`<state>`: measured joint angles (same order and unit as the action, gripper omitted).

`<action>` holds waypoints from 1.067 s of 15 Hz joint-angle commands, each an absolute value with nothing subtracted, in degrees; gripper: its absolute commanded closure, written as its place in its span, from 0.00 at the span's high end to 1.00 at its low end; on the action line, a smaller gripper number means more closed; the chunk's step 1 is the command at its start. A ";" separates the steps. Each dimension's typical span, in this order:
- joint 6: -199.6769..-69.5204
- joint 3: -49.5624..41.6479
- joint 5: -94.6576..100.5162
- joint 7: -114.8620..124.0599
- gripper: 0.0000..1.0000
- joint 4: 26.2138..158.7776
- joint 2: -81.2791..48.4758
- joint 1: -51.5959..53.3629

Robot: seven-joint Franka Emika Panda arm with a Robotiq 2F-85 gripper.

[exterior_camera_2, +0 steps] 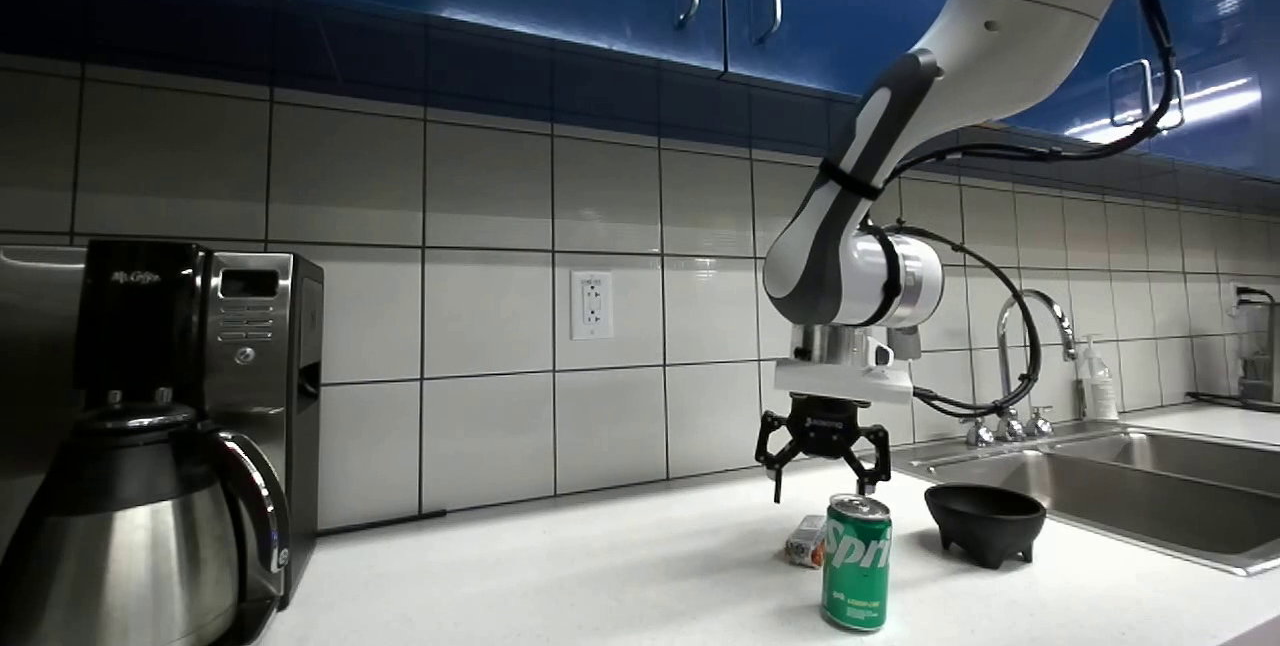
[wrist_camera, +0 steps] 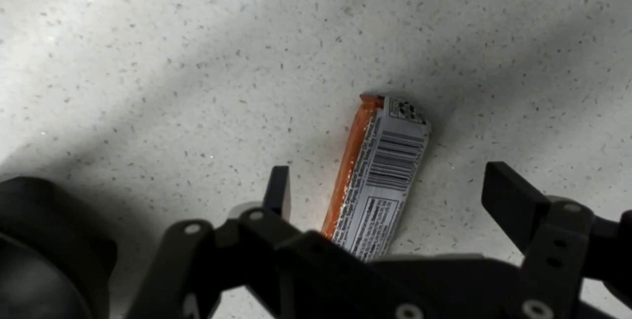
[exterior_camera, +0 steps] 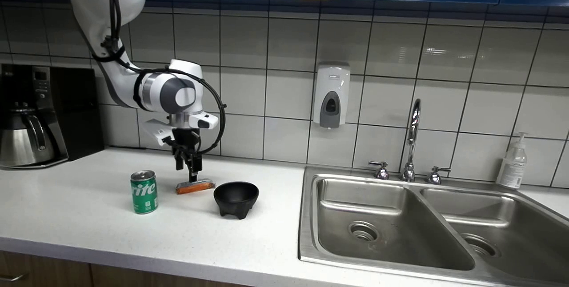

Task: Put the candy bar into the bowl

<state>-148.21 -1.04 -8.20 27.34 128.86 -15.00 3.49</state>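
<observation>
Black bowl (wrist_camera: 64,235) partly outside wrist view

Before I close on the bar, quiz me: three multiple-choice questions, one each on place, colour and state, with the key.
1. Where is the candy bar, relative to the bowl?
A) inside it
B) on the counter, outside it
C) underneath it

2. What colour is the can?
A) red
B) blue
C) green

3. How does the gripper stand?
A) open
B) shut on the bar
C) shut, holding nothing

1 B: the wrist view shows counter between bar and bowl.
2 C: both exterior views show green around the white lettering.
3 A: in the wrist view the gripper's jaws stand apart, with gaps beside the bar.
</observation>
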 commanded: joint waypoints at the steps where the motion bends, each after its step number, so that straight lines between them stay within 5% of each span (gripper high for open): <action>1: -147.68 -2.58 -6.78 30.42 1.00 126.27 -17.47 4.61; 15: -147.38 -3.80 -7.55 30.65 1.00 122.27 -22.64 5.56; 16: -147.31 -3.82 -7.54 30.58 0.82 122.05 -22.77 5.62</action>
